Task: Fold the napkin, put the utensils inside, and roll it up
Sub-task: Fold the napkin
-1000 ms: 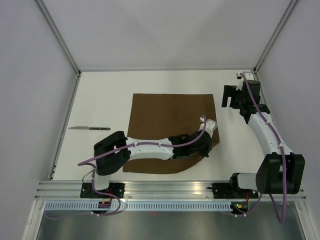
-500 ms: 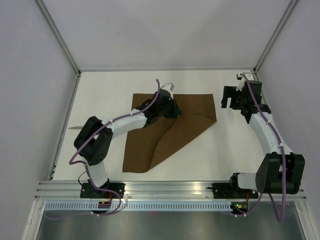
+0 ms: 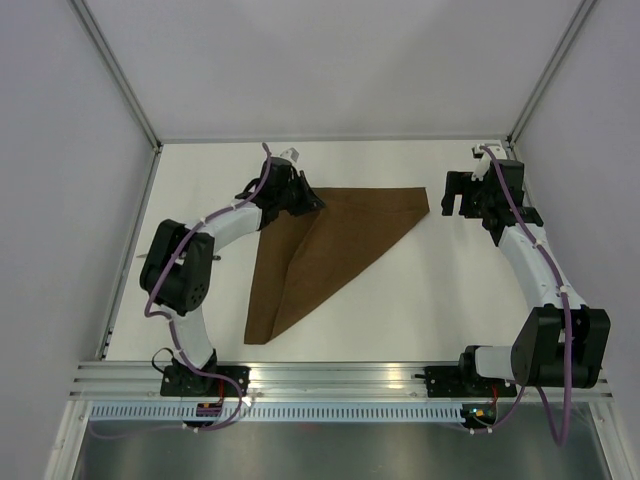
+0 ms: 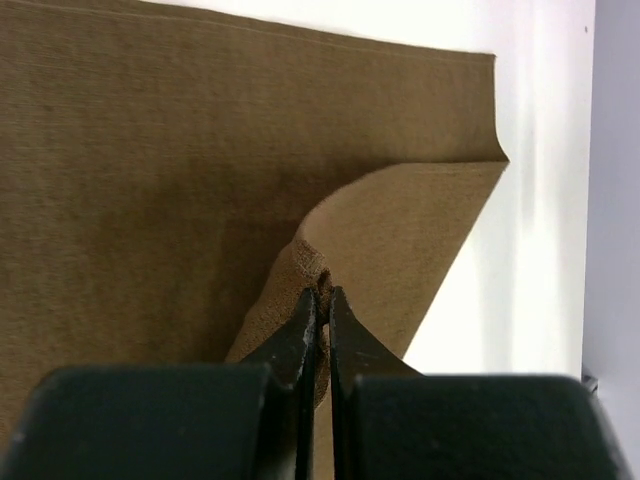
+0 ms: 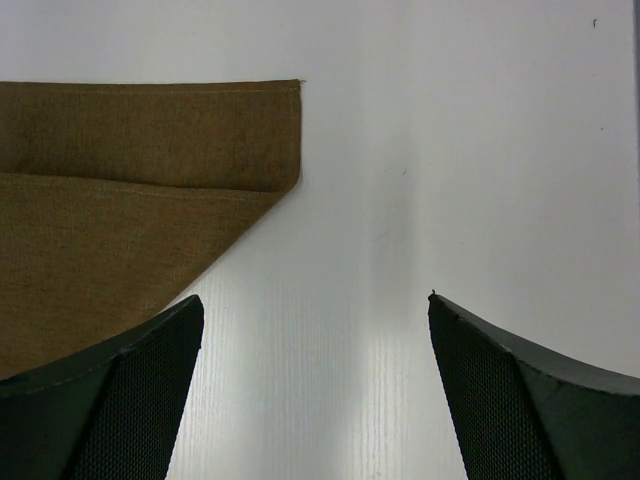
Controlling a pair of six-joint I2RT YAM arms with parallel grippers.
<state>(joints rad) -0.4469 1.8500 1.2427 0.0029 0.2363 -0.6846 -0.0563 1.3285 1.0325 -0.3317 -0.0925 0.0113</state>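
The dark brown napkin [image 3: 340,240] lies on the white table, being folded along a diagonal into a triangle with its long point toward the near left. My left gripper [image 3: 312,203] is to the right of the napkin's far left corner, shut on a pinched corner of the cloth [image 4: 312,268]. The left wrist view shows the lifted flap over the lower layer [image 4: 150,180]. My right gripper [image 3: 455,196] is open and empty just right of the napkin's far right corner [image 5: 150,140], with bare table between its fingers [image 5: 313,298]. No utensil shows clearly; the left arm covers the table's left side.
The left arm's elbow [image 3: 175,265] reaches out over the left side of the table. Grey walls enclose the table on the left, back and right. A metal rail [image 3: 330,385] runs along the near edge.
My left gripper is carrying the napkin's near right corner diagonally across toward the far left corner, turning the flat square into a triangle. The knife on the left is now covered by the left arm. The right arm has not moved.
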